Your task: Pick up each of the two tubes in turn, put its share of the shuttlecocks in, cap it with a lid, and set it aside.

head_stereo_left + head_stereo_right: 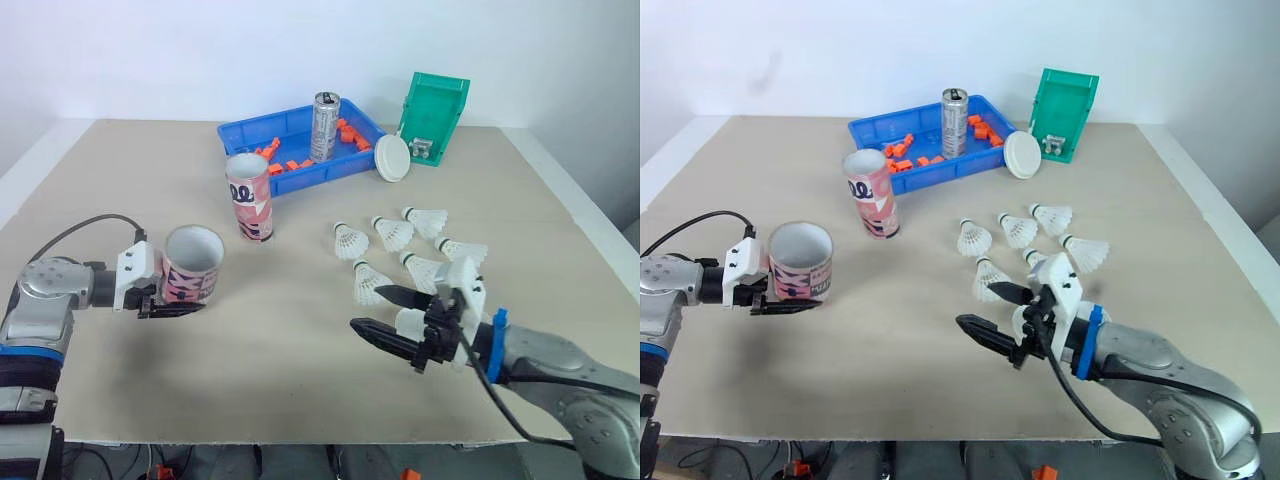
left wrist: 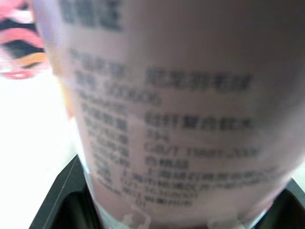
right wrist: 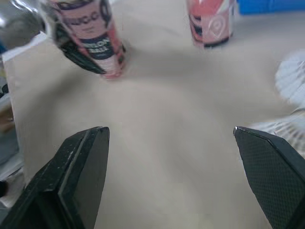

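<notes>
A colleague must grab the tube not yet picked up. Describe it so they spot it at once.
At the far side of the table lies a blue tray; just in front of its left end stands the tube, upright, open-topped, pink-patterned. Unlike the other tube, held by the left gripper nearer the table's left edge, it stands free with nothing touching it.

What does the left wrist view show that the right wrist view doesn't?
Left wrist view: the held tube close up, label print facing the camera, clamped in the left gripper. Right wrist view: the open right gripper, the table, the standing tube and shuttlecocks. Shared: the held tube, farther off in the right wrist view.
</notes>
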